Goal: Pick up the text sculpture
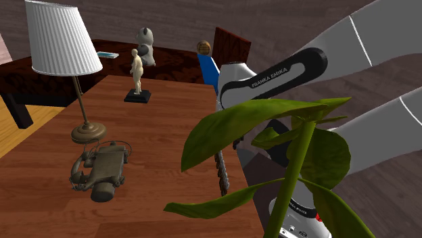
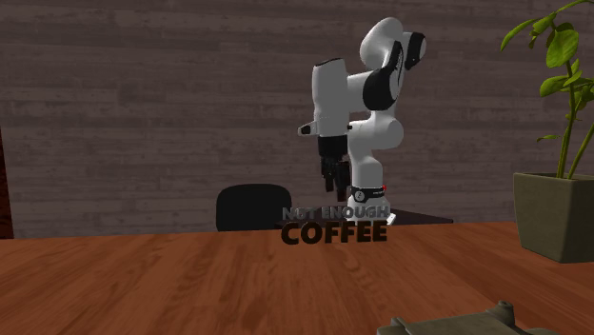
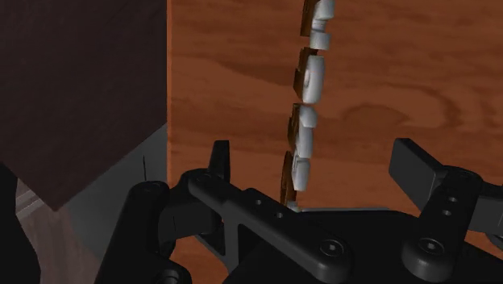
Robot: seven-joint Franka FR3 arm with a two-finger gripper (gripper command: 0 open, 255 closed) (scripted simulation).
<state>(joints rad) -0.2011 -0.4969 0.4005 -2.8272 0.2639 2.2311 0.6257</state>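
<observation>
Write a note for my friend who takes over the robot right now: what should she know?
Black gripper: open, holding nothing, hanging above the dark brown "NOT ENOUGH COFFEE" text sculpture; the wrist view shows its letters between the fingers, untouched.
Sculpture: upright on the reddish-brown wooden table, near its edge.
Done: gripper lined up over it.
Left: lower, close, lift.

Edge-on text sculpture (image 1: 222, 177) beside plant leaves (image 1: 226, 125)
</observation>
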